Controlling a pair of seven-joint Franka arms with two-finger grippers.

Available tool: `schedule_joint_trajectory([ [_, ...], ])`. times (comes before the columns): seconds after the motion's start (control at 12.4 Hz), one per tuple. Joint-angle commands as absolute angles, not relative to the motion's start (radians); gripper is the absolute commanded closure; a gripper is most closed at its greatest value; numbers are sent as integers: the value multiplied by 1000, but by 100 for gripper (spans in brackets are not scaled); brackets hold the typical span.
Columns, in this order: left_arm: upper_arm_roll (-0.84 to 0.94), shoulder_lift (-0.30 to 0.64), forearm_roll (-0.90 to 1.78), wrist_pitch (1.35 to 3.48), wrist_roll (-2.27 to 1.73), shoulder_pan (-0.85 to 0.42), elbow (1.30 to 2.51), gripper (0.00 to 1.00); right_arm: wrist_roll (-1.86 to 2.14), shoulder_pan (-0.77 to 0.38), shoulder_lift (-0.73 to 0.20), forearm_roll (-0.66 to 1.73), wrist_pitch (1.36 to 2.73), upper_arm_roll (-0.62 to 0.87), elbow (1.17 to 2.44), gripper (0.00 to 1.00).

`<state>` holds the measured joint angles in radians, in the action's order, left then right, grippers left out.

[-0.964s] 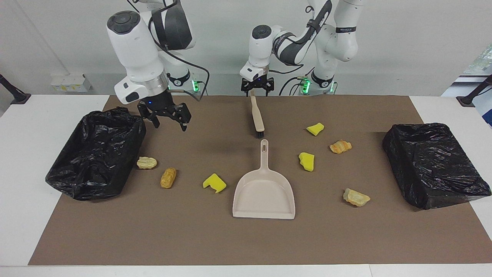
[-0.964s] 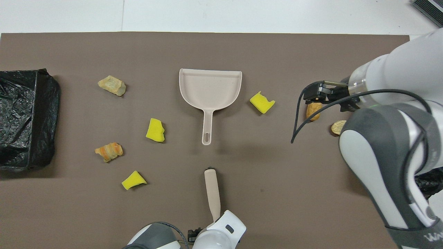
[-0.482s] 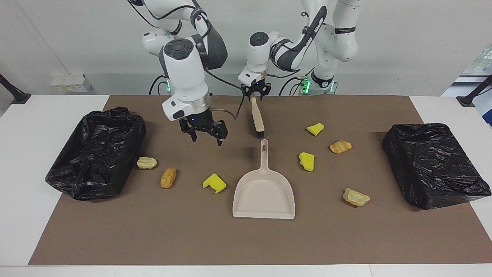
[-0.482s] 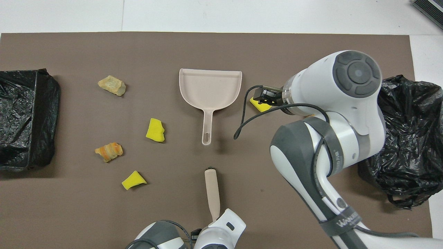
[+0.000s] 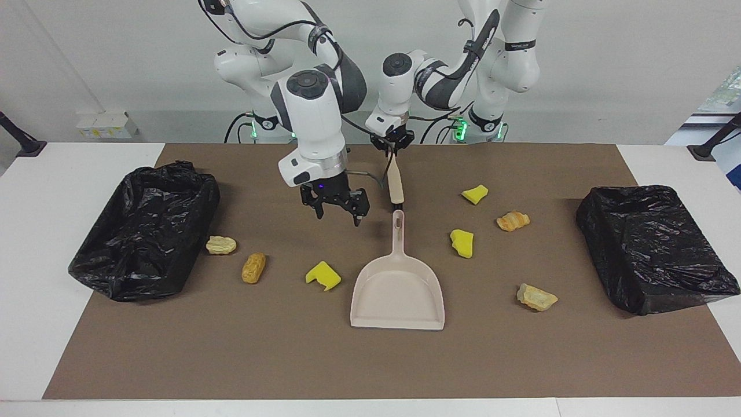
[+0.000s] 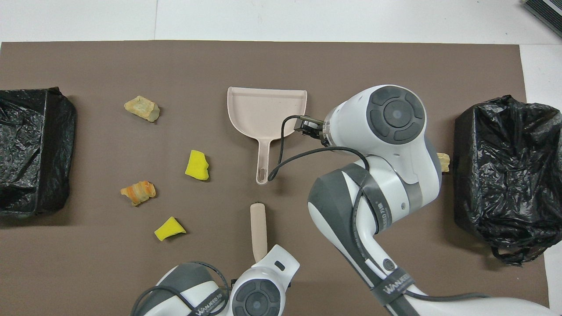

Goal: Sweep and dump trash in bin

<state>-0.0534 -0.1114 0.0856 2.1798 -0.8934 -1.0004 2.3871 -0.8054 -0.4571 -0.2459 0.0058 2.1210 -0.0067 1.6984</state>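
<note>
The left hand (image 5: 392, 144) is closed on the top end of the brush (image 5: 395, 184) handle, holding it tilted with the bristle end down just at the tip of the dustpan (image 5: 398, 284) handle. The right hand (image 5: 336, 204) hangs with its fingers spread wide and nothing in them, over the brown mat (image 5: 370, 359) beside the dustpan handle.

Two bins lined with black bags sit at the ends of the mat, one at the right arm's end (image 5: 145, 229) and one at the left arm's end (image 5: 651, 246); I cannot tell what is inside either. The dustpan tray holds nothing.

The trash lies loose on the tabletop mat: yellow sponge pieces (image 5: 323, 275) (image 5: 462, 242) (image 5: 474, 194) and crusty lumps (image 5: 221, 245) (image 5: 253, 267) (image 5: 513, 220) (image 5: 536, 297). The overhead view hides most of the pieces at the right arm's end under that arm.
</note>
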Motion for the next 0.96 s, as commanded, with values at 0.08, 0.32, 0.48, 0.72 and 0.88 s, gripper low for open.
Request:
schedule_joint_trajectory([
  [0.08,-54,-136,12,2102,-668,-788,2324,100,-928,-498,-282,-55,2199,-9,1716,0],
  [0.32,-54,-106,17,2121,-476,-631,2307,100,-971,-532,-299,-109,2250,-9,1749,0],
  [0.48,-51,-74,55,2126,-422,-554,2283,100,-991,-566,-302,-153,2278,-9,1775,0],
  [0.72,-54,-41,117,2145,-414,-537,2284,100,-1121,-647,-336,-312,2306,-9,1795,0],
  [0.88,-54,-60,117,2007,-423,-529,2286,100,-1158,-689,-348,-343,2310,-11,1793,0],
])
